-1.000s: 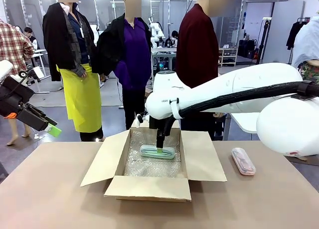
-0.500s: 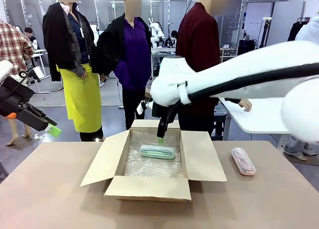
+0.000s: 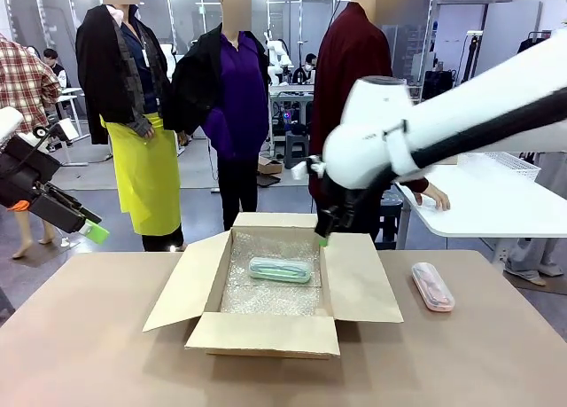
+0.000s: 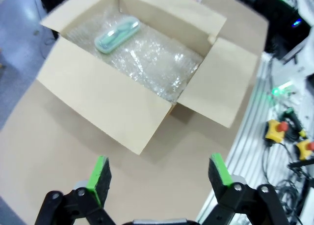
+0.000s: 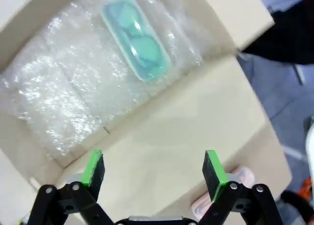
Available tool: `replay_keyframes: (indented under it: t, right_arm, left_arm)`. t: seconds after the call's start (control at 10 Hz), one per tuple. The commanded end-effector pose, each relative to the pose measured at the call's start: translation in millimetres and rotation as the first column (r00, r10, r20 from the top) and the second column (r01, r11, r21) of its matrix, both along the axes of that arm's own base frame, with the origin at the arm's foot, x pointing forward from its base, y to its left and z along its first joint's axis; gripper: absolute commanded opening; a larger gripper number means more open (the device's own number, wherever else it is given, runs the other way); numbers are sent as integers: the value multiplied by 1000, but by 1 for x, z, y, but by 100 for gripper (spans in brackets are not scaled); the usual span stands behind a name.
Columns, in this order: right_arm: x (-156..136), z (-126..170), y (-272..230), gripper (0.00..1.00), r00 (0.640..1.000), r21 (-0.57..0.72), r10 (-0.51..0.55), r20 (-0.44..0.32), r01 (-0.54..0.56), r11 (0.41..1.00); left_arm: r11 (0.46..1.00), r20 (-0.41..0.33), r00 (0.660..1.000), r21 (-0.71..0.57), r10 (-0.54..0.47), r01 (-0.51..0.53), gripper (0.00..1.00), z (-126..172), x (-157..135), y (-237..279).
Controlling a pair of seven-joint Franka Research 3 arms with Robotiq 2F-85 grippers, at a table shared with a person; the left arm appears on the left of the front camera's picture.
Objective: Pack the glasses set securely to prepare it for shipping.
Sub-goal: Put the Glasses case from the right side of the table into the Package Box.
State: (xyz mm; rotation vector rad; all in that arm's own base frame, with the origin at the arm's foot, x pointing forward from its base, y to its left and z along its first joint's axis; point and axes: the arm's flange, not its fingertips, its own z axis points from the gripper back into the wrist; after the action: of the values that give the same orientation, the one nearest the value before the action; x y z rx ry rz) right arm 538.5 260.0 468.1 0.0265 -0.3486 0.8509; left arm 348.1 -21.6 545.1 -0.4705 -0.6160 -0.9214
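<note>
While the right tool (image 3: 322,238) hangs empty, jaws apart, above the far right corner of the open cardboard box (image 3: 266,333), the mint green case (image 3: 280,269) lies flat on bubble wrap (image 3: 266,299) inside, near the far wall. The translucent pink case (image 3: 432,286) rests on the counter (image 3: 89,336) just beyond the box's right flap. Well off to the left, the left tool (image 3: 93,230) hovers with jaws spread, holding nothing.

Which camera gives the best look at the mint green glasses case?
Right wrist view: the mint green case is large, seen from above on bubble wrap. Front view shows it smaller, side-on; left wrist view, small and distant.
</note>
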Motion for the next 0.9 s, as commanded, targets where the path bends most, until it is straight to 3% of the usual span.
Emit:
replay_keyframes:
  t: [0.0,0.3,0.5,0.8]
  right_arm:
    - [-35,-20,-37,100,982,61,-166,93,161,985]
    - [-60,-29,-104,100,950,218,-306,69,285,933]
    - [-69,-28,-159,100,911,280,-412,-4,397,874]
    - [-57,-39,-200,100,819,303,-558,-130,569,765]
  left_arm:
    - [999,7,1000,-19,-26,26,100,0,-1,2]
    - [999,7,1000,-19,-26,26,100,0,-1,2]
    - [999,7,1000,-19,-26,26,100,0,-1,2]
    - [999,7,1000,-19,-26,26,100,0,-1,2]
